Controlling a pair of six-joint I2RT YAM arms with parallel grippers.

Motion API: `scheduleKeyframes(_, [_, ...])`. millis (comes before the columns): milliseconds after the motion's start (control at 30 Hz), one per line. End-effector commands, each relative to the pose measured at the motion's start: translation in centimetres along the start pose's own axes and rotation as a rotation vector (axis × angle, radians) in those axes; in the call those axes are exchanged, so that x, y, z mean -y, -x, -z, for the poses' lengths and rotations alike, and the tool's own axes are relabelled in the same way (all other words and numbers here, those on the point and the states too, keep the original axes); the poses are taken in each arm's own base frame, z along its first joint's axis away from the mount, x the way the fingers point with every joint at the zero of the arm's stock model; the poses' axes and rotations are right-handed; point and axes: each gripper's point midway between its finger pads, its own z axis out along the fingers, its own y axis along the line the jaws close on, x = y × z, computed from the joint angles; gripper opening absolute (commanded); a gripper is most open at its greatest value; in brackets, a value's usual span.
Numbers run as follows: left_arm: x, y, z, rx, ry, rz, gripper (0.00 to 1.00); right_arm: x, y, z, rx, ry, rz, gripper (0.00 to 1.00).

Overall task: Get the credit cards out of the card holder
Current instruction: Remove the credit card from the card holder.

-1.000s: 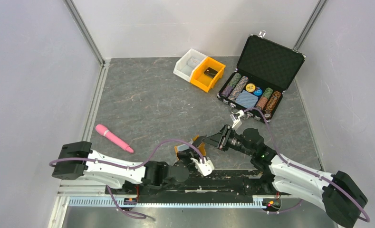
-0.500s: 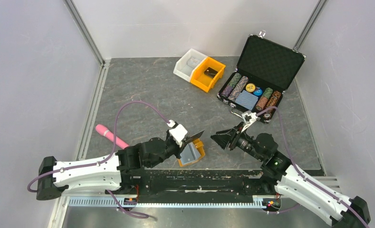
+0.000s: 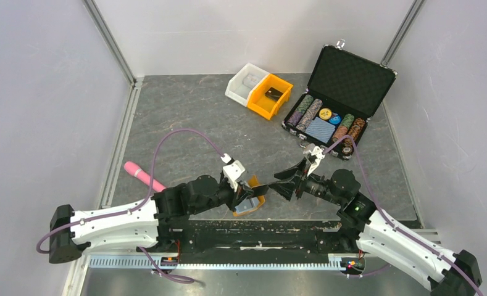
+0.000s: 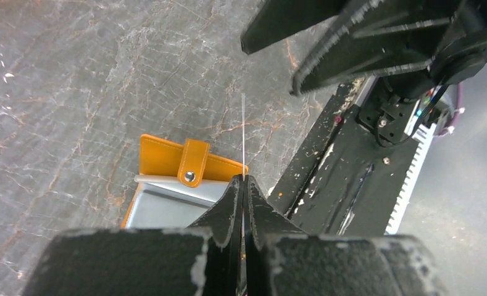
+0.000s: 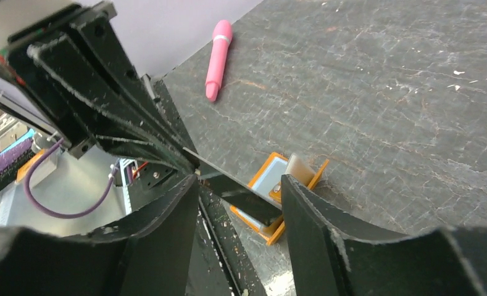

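Grey marbled table [image 3: 185, 123], card holder [image 3: 251, 201], card [image 5: 234, 188]

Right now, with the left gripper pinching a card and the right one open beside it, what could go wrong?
1. The left gripper pinches the card only by one edge. If it opens before the right gripper shuts, the card probably drops towards the card holder.
2. The right gripper's open fingers are at the card's far end, not yet around it. Closing in could bump or lever the card loose.
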Motion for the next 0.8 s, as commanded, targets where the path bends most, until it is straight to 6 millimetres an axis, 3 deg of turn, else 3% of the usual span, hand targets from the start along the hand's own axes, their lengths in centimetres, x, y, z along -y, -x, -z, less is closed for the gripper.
scheduleKeyframes(0, [0.5,3.4,0.6,0.075,-0.037,0.186,0.02,-1.5,1.0,-0.2,0.037,0.090,0.035,0.57])
scheduleKeyframes(67, [-0.3,3.9,0.7,0.075,-0.037,0.262,0.02,-0.9,0.3,-0.5,0.022,0.074,0.011,0.61])
scheduleKeyframes(133, [-1.0,4.6,0.9,0.080,-0.046,0.343,0.02,-1.7,0.3,-0.6,0.032,0.133,-0.028,0.66])
scheduleKeyframes(333, [-2.6,5.8,1.5,0.091,-0.061,0.539,0.02,-2.0,0.4,-0.8,0.074,0.189,-0.176,0.63])
scheduleKeyframes(500, [-2.3,6.8,2.0,0.135,-0.117,0.641,0.02,-1.8,0.7,-0.4,0.112,0.227,-0.266,0.60])
scheduleKeyframes(767, [-1.8,6.9,1.9,0.124,-0.148,0.670,0.02,-1.2,0.5,-0.3,0.114,0.248,-0.303,0.60])
